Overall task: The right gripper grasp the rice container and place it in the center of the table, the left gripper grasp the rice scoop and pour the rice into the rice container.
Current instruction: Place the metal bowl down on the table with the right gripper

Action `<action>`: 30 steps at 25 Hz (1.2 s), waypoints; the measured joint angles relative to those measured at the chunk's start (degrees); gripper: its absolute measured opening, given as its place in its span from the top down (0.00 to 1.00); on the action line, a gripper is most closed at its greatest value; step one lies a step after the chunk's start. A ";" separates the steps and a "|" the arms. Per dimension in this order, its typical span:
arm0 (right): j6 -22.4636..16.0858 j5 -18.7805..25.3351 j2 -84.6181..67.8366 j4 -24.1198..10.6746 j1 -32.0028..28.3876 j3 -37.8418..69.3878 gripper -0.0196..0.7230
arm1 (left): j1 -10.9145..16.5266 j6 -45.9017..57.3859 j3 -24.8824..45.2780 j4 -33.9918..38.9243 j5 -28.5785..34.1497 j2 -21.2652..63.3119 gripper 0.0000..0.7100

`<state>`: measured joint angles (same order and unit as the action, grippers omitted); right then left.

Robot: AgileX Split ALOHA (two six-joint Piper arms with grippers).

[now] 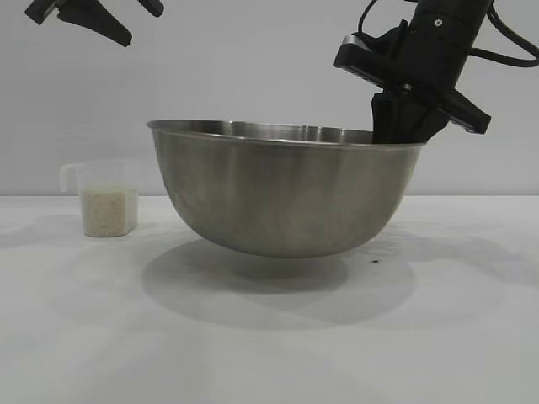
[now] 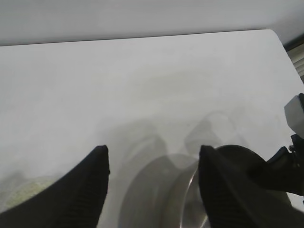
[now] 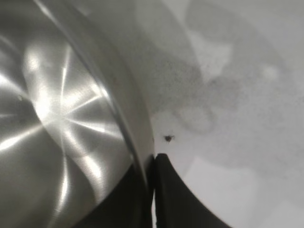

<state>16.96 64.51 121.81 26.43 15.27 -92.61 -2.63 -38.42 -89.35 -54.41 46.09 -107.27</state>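
stainless-steel rice container point(image 1: 286, 189) fills the frame's centre, right end effector point(image 1: 402, 126) clenched on its right rim, while the left end effector point(image 1: 93, 18) hangs released at upper left above the rice scoop point(image 1: 105, 200) on the white counter point(image 1: 269, 345).

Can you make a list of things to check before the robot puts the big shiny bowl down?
1. Right gripper pinching the rice container rim: ok, shut on it.
2. Bowl resting on the table: not ok, a shadow shows under it.
3. Bowl level: ok, nearly.
4. Rice scoop clear of the bowl: ok, standing apart beside it.
5. Rice in the scoop: ok.
6. Left gripper out of the way: ok, raised, open, holding nothing.
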 joint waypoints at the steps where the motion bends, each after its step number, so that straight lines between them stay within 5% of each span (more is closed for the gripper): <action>1: -0.15 -0.17 0.51 0.00 0.00 0.10 0.97 | 0.00 0.00 0.00 0.00 0.00 0.00 0.42; 19: -4.42 -2.52 1.62 0.25 0.00 0.10 0.97 | 0.00 0.00 0.00 0.00 0.00 0.00 0.42; 20: -4.69 -2.52 1.62 0.40 0.00 0.10 0.90 | 0.00 0.00 0.00 0.00 0.00 0.00 0.42; 23: -5.06 -2.62 1.62 1.02 0.00 0.10 0.90 | 0.00 0.00 0.00 0.00 0.00 0.00 0.42; 30: -5.42 -2.62 1.62 1.14 0.00 0.10 0.56 | 0.00 0.00 0.00 0.00 0.00 0.00 0.42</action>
<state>11.54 61.89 123.43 27.57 15.27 -92.51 -2.63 -38.42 -89.35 -54.41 46.09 -107.27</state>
